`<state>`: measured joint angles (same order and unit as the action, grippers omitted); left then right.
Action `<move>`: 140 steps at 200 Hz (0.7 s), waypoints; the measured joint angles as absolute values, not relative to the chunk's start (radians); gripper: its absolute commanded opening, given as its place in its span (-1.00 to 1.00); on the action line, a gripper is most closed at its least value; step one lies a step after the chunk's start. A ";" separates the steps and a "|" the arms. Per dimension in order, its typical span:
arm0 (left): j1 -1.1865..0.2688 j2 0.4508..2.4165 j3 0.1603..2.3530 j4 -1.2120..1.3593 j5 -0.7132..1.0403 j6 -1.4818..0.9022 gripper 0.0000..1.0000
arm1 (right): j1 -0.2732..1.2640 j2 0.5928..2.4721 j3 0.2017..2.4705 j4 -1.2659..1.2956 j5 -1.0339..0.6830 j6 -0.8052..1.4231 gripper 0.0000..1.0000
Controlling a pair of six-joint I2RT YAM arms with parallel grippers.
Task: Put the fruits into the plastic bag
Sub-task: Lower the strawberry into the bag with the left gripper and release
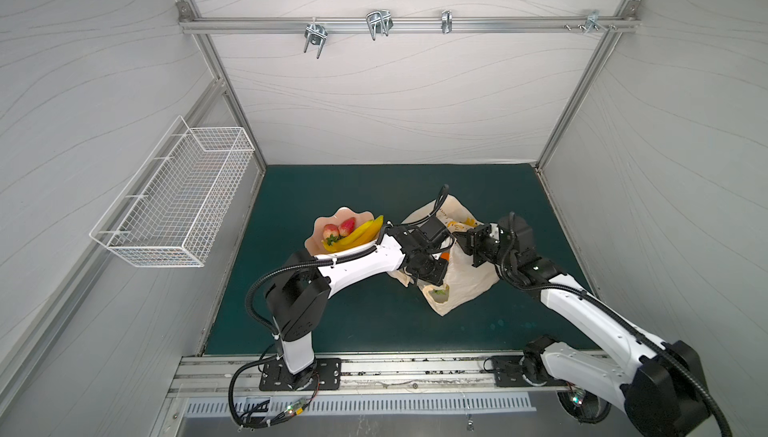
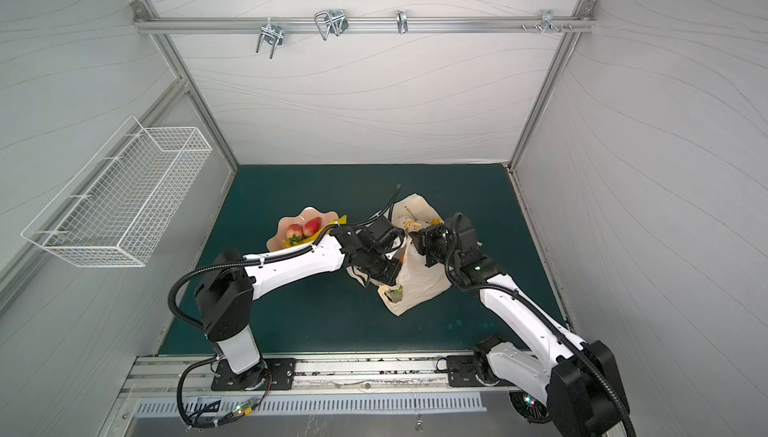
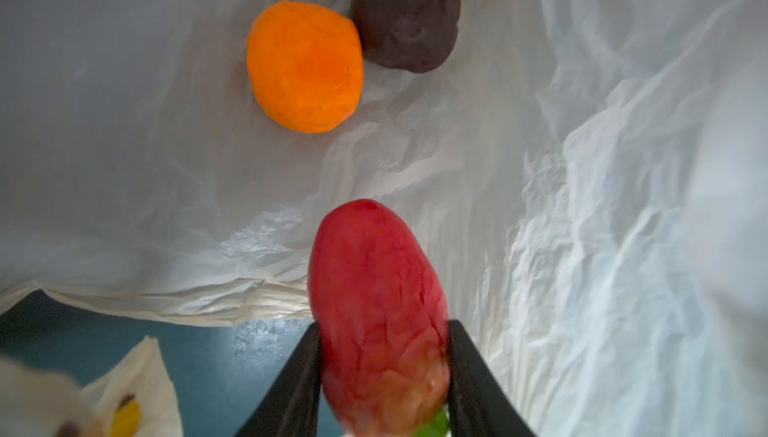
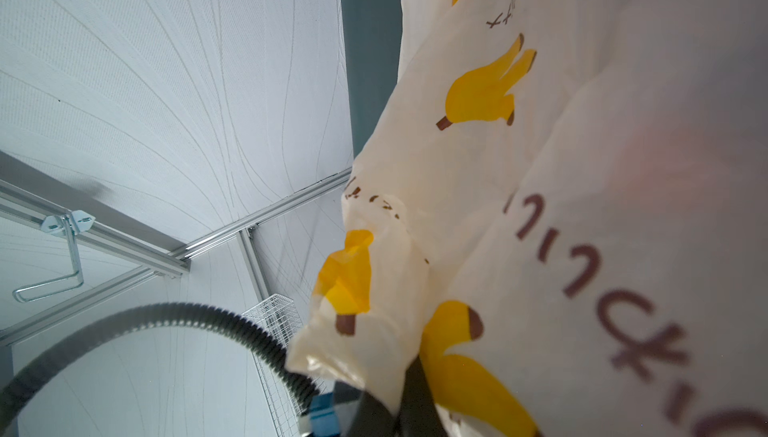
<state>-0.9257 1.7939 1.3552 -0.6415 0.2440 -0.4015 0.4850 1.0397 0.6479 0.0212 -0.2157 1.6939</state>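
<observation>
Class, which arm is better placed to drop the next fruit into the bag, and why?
Left. The left gripper holds a red fruit at the mouth of the bag, near the orange and dark piece inside. The right gripper is shut on the bag's edge, holding it up.

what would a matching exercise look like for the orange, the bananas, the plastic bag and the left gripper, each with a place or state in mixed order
Things:
1. orange
2. bananas
3. plastic bag
4. left gripper

Places or states:
A. lying on the pink dish
B. shut on a red strawberry at the bag's mouth
C. inside the bag, beside the dark purple piece
D. pinched at its edge by the right gripper

Pairs: 1-C; 2-A; 3-D; 4-B
</observation>
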 measured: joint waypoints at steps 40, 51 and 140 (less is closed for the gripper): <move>-0.926 1.856 1.409 -0.677 0.241 -0.391 -0.90 | 0.501 1.039 0.648 0.021 -0.200 1.696 -1.00; -0.926 1.876 1.438 -0.685 0.238 -0.393 -0.90 | 0.510 1.039 0.648 0.021 -0.192 1.699 -1.00; -0.838 1.982 1.641 -0.765 0.200 -0.377 -0.90 | 0.662 0.912 0.617 0.009 0.006 1.761 -1.00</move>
<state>-0.8379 1.9816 1.6405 -0.7647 0.2001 -0.3767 0.6624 0.9119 0.6170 0.0093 0.0055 1.7615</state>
